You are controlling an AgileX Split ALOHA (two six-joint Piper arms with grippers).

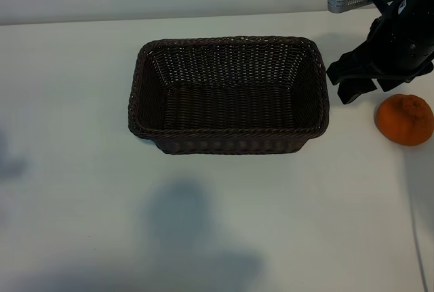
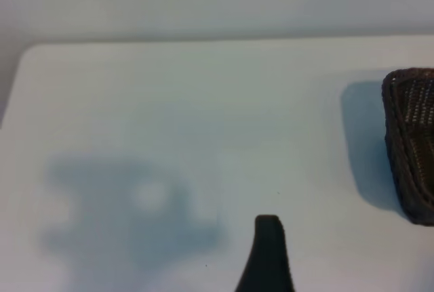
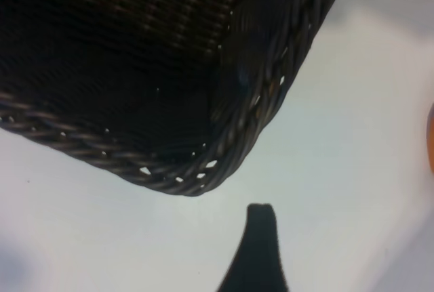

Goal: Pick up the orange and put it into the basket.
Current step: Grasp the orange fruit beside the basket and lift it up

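1. At the tabletop's [image 1: 68, 102] right edge I see the orange [image 1: 405, 120], right of the basket [image 1: 229, 141].
2. Right gripper [image 1: 371, 82] hangs just beside it, fingers apart, empty.
3. I judge the fruit light, firm, slightly yielding; grip across its middle.

White table [image 2: 169, 116], basket [image 2: 412, 143] corner at edge, one dark fingers [image 2: 266, 255] tip

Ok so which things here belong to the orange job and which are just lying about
Part of the job:
orange, on the table right of the basket
basket, nothing in it
right gripper, open, between them

Just there:
table
left finger, away from both
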